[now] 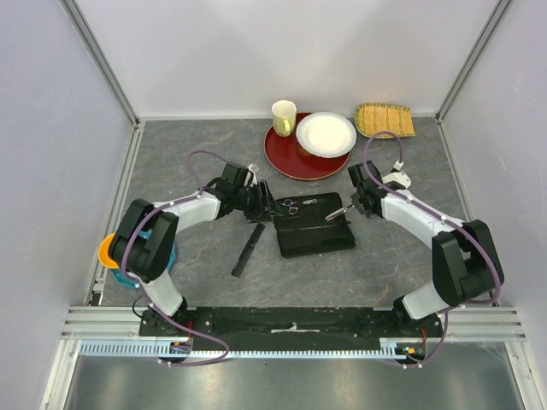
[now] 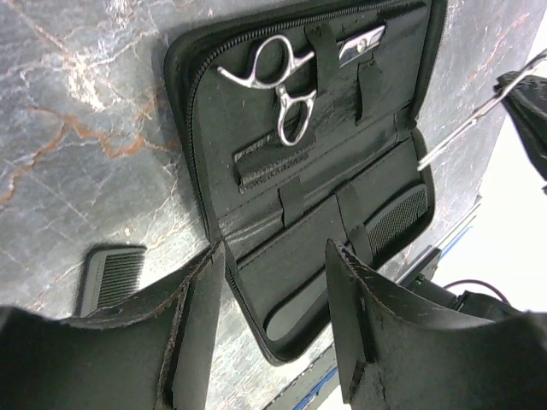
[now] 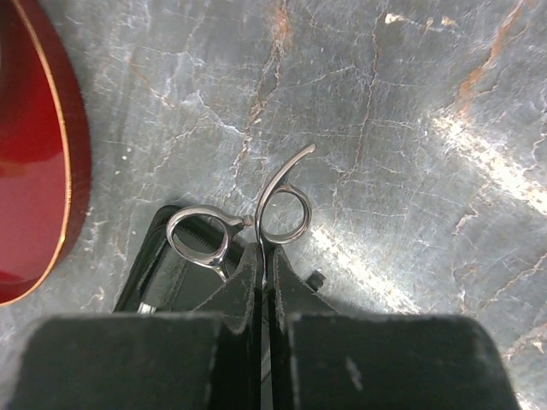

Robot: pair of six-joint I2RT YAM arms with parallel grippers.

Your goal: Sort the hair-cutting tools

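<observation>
An open black case (image 1: 314, 232) lies at the table's centre. One pair of silver scissors (image 2: 282, 85) is strapped into its upper half (image 1: 291, 207). Empty straps and a mesh pocket are in the lower half. A long flat black comb (image 1: 248, 249) lies on the table left of the case (image 2: 115, 278). My right gripper (image 1: 346, 207) is shut on the second pair of scissors (image 3: 284, 212), holding them over the case's right edge (image 2: 479, 115). My left gripper (image 2: 275, 252) stands open and empty at the case's left edge (image 1: 256, 202).
A red tray (image 1: 291, 162) behind the case carries a yellow cup (image 1: 284, 117) and a white plate (image 1: 326, 134). A woven mat (image 1: 385, 120) lies at the back right. An orange and blue object (image 1: 107, 252) sits by the left arm's elbow.
</observation>
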